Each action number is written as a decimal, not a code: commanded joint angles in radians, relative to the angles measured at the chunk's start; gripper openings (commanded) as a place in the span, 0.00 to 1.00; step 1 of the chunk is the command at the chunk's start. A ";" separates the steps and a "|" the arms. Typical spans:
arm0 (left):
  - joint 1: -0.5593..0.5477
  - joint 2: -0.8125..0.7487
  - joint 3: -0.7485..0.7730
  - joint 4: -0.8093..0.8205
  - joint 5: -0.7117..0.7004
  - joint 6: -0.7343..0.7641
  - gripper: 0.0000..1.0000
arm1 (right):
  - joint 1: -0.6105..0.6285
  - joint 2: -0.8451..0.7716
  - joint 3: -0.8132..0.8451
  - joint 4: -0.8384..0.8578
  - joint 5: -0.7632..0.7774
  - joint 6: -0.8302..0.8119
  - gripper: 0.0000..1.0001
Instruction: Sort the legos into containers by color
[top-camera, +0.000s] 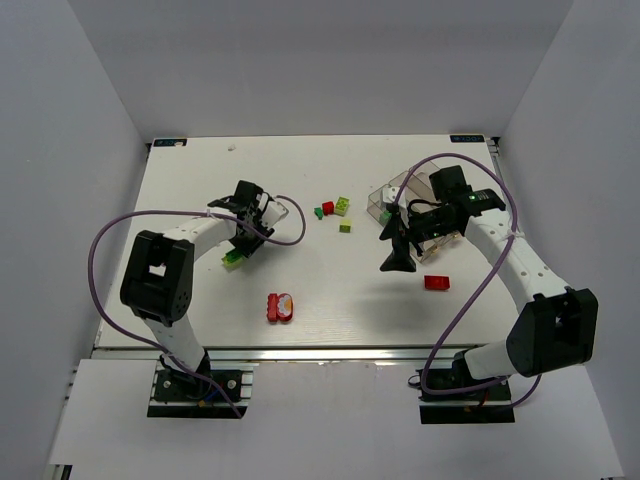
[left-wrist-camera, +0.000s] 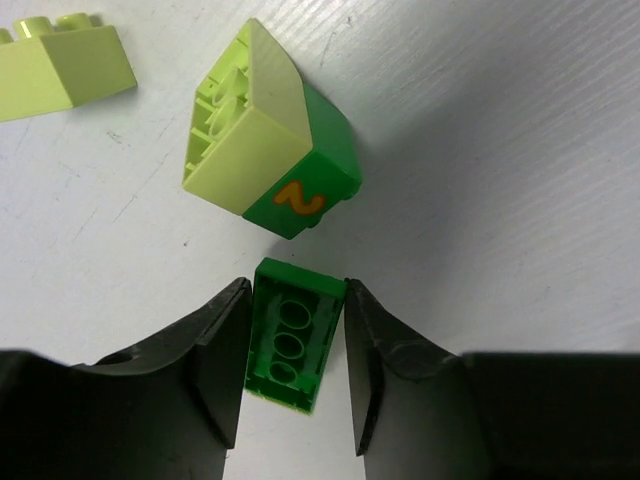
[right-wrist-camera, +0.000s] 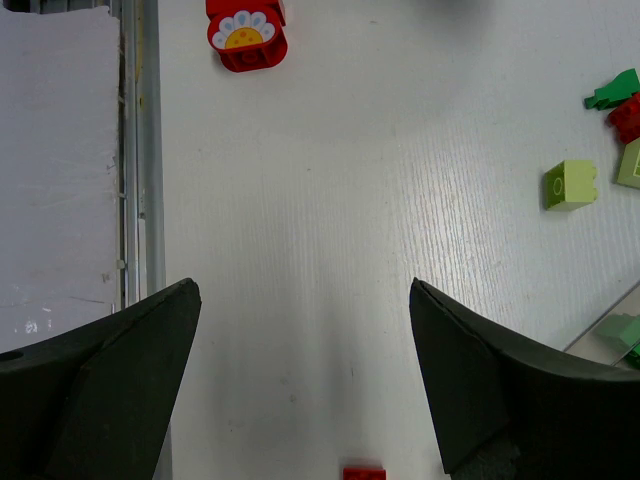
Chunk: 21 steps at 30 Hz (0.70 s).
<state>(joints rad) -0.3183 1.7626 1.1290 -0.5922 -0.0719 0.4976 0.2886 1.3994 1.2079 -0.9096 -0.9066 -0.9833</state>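
**Left pincer pinches a dark green brick; right pincer gapes over bare table**

The left gripper (left-wrist-camera: 297, 290) is down on the white table (top-camera: 330, 290), left of centre. Its two black fingers (left-wrist-camera: 215, 370) press against the long sides of a dark green brick (left-wrist-camera: 293, 335), which lies tipped over with its hollow underside showing. Just beyond the fingertips sits a stacked pair (left-wrist-camera: 270, 150): a pale yellow-green brick joined to a green one marked with an orange "2". It stands close to the pinched brick but apart from it. A loose pale yellow-green brick (left-wrist-camera: 60, 65) lies further off.

The right gripper (right-wrist-camera: 302, 285) hangs with its jaws spread wide and nothing between them. A small red brick (right-wrist-camera: 363, 472) lies below it and a red daisy brick (right-wrist-camera: 247, 40) lies well away.

The clear tray (top-camera: 400, 190) sits at the far right, partly hidden by the right arm, with a green piece showing inside. A small cluster (top-camera: 335, 212) of green, red and yellow-green bricks lies mid-table.
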 joint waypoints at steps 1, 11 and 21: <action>0.008 -0.003 -0.014 0.022 0.014 -0.001 0.46 | 0.004 -0.017 0.019 0.015 -0.015 0.000 0.90; 0.012 -0.014 0.029 -0.014 0.009 -0.063 0.10 | 0.004 -0.027 0.016 0.017 -0.025 0.003 0.89; 0.012 -0.253 0.063 0.058 0.130 -0.422 0.00 | 0.012 -0.027 0.035 0.066 -0.038 0.092 0.85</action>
<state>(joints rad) -0.3119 1.6417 1.1397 -0.5919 -0.0349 0.2443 0.2909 1.3991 1.2079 -0.8833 -0.9169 -0.9394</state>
